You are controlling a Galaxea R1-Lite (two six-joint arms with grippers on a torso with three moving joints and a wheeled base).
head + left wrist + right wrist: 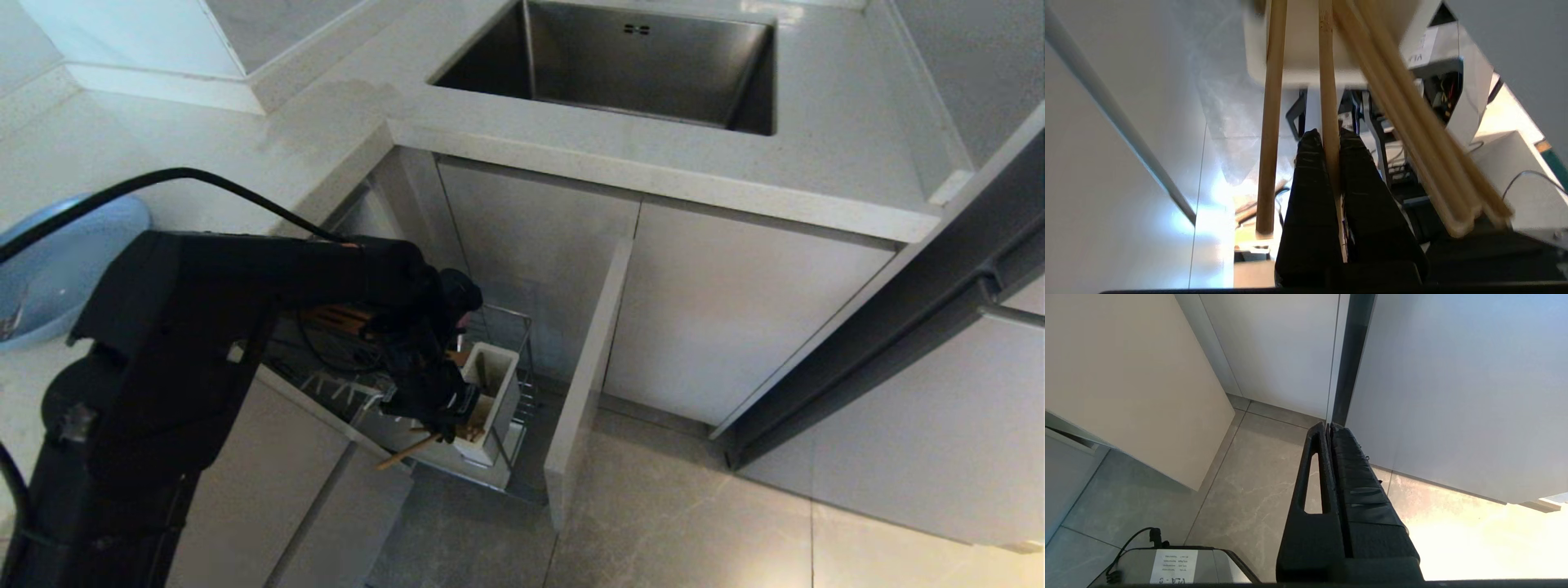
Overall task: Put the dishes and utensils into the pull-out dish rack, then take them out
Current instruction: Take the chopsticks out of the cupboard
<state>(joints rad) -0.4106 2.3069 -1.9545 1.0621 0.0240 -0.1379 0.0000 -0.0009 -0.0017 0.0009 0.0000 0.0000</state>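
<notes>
My left gripper (447,425) reaches down into the pull-out dish rack (522,343), at the near compartment of the white utensil box (500,384). In the left wrist view the left gripper (1326,136) is shut on one light wooden chopstick (1328,94) that runs up to the utensil box (1298,57). A second chopstick (1271,122) hangs loose beside it. Chopstick ends (406,452) stick out below the gripper. The blue plate (57,273) lies on the counter at the far left. A metal utensil lies in it, and a bit of pink shows behind my left gripper. My right gripper (1329,426) is shut and empty over the floor.
The rack's beige panel front (586,367) stands out to the right of the box. The steel sink (620,65) is set in the counter above. More blurred wooden sticks (1412,122) slant past the left gripper. A grey device (1171,565) sits on the floor tiles.
</notes>
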